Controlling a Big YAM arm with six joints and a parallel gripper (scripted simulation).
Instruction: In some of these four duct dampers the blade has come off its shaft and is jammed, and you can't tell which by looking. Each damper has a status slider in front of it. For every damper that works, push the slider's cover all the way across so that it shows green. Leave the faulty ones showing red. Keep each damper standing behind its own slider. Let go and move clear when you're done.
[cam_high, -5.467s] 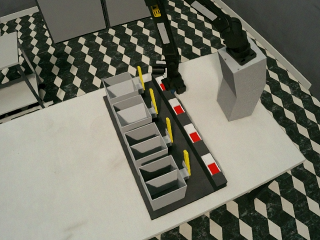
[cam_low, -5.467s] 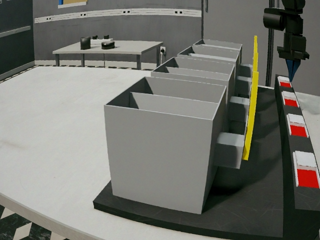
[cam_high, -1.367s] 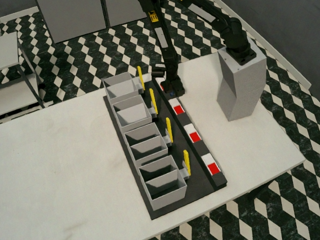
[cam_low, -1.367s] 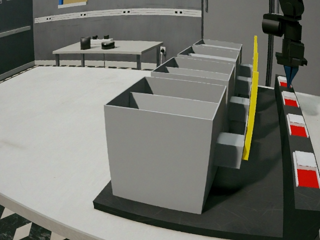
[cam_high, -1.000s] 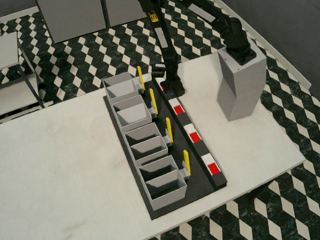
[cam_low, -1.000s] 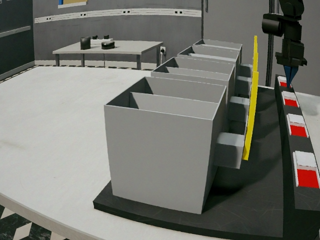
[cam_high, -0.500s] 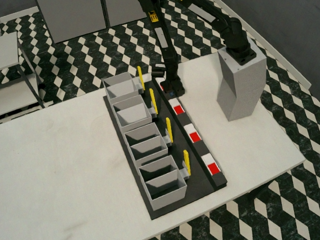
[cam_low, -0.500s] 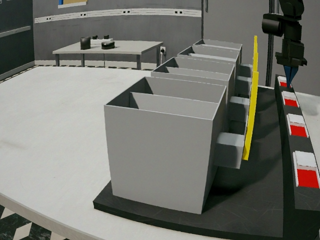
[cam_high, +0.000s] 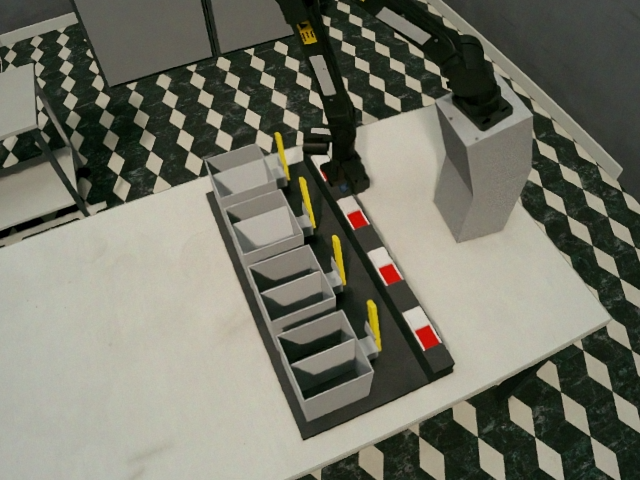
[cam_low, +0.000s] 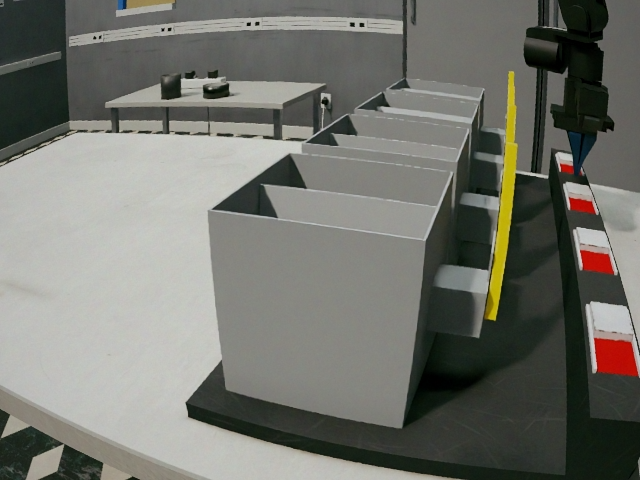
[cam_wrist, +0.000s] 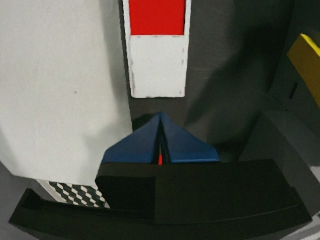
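Four grey dampers in a row, each slider showing red

Four open-topped grey box dampers (cam_high: 247, 175), (cam_high: 268, 223), (cam_high: 294, 285), (cam_high: 330, 364) stand in a line on a dark base board (cam_high: 398, 361), each with a flat grey blade inside and an upright yellow lever (cam_high: 281, 148), (cam_high: 307, 195), (cam_high: 338, 253), (cam_high: 373, 325) on a short grey stub at its side. A raised dark strip (cam_high: 408, 297) along the board's other edge carries the sliders: three (cam_high: 353, 212), (cam_high: 384, 266), (cam_high: 421, 328) each show a white cover beside a red patch. The fourth (cam_low: 565, 164), at the far end, shows white and red and is partly hidden.
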